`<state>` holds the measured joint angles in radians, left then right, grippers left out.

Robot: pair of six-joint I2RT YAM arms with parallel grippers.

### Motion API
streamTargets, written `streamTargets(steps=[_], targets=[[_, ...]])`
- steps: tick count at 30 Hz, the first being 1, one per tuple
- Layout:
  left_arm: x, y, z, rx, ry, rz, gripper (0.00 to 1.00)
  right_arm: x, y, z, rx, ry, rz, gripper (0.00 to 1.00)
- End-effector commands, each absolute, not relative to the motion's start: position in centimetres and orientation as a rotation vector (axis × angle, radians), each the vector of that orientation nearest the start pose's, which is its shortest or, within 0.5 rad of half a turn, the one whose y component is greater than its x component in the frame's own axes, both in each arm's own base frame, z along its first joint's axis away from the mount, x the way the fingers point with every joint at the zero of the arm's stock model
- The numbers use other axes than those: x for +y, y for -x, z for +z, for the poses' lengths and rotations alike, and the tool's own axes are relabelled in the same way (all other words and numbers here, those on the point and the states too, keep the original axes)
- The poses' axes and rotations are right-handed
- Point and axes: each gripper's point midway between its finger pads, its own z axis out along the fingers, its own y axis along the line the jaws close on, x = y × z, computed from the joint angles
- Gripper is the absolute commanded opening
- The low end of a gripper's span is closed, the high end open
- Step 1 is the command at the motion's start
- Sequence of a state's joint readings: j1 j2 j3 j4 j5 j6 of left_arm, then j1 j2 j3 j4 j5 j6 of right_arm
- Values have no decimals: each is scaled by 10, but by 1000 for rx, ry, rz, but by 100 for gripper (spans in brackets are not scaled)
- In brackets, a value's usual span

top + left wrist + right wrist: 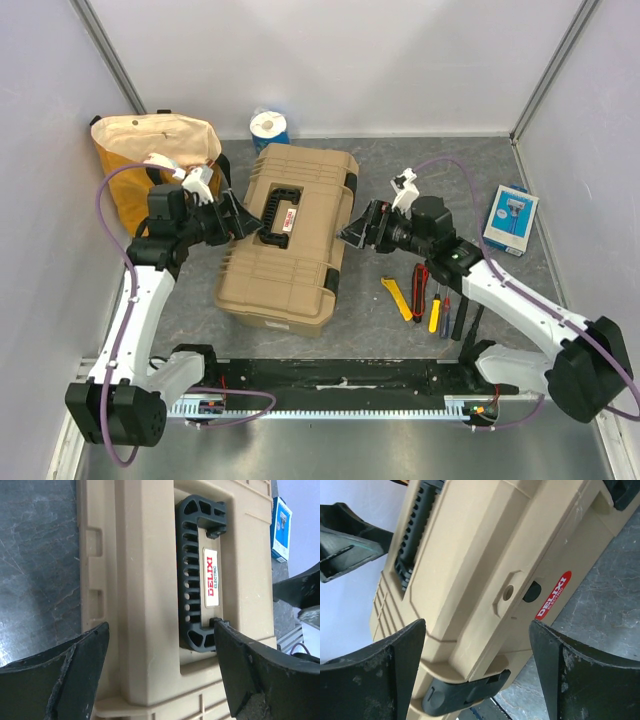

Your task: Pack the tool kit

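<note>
The tan ribbed toolbox [290, 240] lies in the middle of the table with its lid down and its black handle [280, 210] folded flat. My left gripper [243, 226] stands open at the box's left side, its jaws spanning the lid edge [145, 605] beside the handle [197, 575]. On the right side my right gripper [352, 232] is open too, straddling the box's edge [485, 570] above a black latch [465, 692]. A yellow cutter [398, 297], a red cutter [420, 288] and screwdrivers [441, 311] lie on the table right of the box.
A yellow cloth bag [150, 160] stands at the back left. Behind the box sits a blue-white roll [268, 128]. A flat blue-white packet [512, 220] lies at the far right. Grey walls close in the sides and the back.
</note>
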<state>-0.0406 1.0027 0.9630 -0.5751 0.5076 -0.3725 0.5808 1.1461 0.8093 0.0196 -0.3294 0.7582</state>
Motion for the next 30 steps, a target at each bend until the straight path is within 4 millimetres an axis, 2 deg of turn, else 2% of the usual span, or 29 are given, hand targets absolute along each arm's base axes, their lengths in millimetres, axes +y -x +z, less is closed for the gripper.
streamTargets(steps=[1, 8, 13, 17, 21, 24, 27, 30], targets=[[-109, -289, 200, 2246, 48, -772, 91, 283, -278, 226, 2030, -21, 1153, 90], [-112, -312, 176, 2306, 22, -786, 87, 288, -285, 207, 2046, -77, 1114, 87], [-138, -319, 170, 2313, -11, -979, 75, 287, -296, 194, 2047, -129, 1079, 82], [-168, -326, 172, 2330, -79, -1034, 69, 281, -308, 190, 2046, -184, 1010, 77], [-186, -338, 162, 2360, -64, -1024, 66, 270, -329, 179, 2056, -218, 917, 73], [-189, -349, 158, 2369, -10, -1023, 64, 258, -345, 171, 2075, -263, 915, 71], [-194, -357, 161, 2359, -12, -1047, 63, 245, -362, 167, 2080, -281, 901, 70], [-199, -363, 165, 2354, -21, -1063, 63, 234, -385, 171, 2064, -271, 898, 70]])
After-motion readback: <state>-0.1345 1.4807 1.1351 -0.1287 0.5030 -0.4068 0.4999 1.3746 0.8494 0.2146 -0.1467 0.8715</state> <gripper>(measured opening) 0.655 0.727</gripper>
